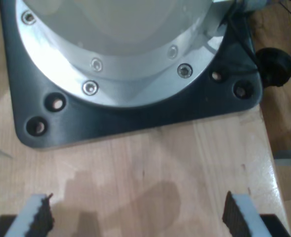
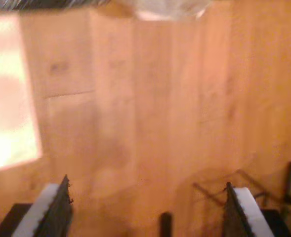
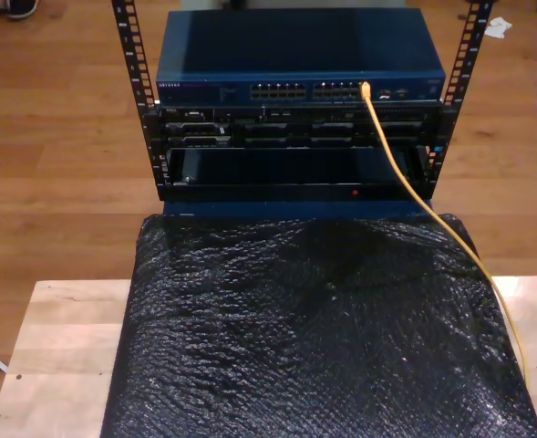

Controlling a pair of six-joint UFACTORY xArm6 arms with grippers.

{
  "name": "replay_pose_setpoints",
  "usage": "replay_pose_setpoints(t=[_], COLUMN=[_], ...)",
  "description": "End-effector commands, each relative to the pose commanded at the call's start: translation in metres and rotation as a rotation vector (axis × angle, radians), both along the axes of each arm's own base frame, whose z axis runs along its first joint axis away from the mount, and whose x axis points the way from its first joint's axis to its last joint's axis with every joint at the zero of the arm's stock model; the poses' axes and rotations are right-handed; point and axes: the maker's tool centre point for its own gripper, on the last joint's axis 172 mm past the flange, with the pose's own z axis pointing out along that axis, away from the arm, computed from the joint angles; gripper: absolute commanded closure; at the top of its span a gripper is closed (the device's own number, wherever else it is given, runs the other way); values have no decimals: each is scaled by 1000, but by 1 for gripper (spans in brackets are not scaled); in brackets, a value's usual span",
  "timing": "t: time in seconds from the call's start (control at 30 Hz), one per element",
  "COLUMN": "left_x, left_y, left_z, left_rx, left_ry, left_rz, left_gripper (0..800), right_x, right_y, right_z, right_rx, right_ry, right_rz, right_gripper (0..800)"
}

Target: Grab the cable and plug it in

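- In the exterior view you see the cable (image 3: pixel 405 173), thin and yellow, with its tip seated in a port on the front of the blue network switch (image 3: pixel 300 55), towards the exterior view's right of the port rows.
- From that port the cable drops in front of the rack units below, crosses the far edge of the black textured mat (image 3: pixel 314 328), and runs along the mat's edge at the exterior view's right towards the near side.
- The switch sits at the top of a black rack frame (image 3: pixel 140 100) with perforated uprights; the rack stands on a wooden floor.
- The mat covers most of the pale wooden counter (image 3: pixel 58 347), whose bare wood shows on both sides of it.
- My first hand (image 1: pixel 138 215) stands with its fingers (image 1: pixel 36 217) wide apart and nothing between them. It hangs over pale wood just in front of a dark square base plate (image 1: pixel 135 118) carrying a round metal arm base (image 1: pixel 120 44) with bolts.
- My second hand (image 2: pixel 147 212) also has its fingers (image 2: pixel 54 212) spread apart with nothing in the gap. Below it lies orange-brown wooden boarding; the picture is blurred, so you cannot make out finer detail there.
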Motion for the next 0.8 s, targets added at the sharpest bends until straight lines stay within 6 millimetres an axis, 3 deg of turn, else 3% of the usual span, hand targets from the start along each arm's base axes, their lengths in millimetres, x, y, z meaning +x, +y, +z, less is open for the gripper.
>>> replay_pose_setpoints(t=[0.27,0.4,0.8], left_x=[0,0,0], left_y=[0,0,0], left_z=[0,0,0], left_rx=[-2,0,0], left_ry=[0,0,0], left_rz=[0,0,0], left_gripper=[0,0,0], right_x=[-97,-143,-261], right_y=[-35,-45,-46], right_z=[-30,-29,-53], right_rx=[138,189,240], right_ry=[222,281,324], right_rz=[-26,-9,83], right_gripper=[12,11,11])
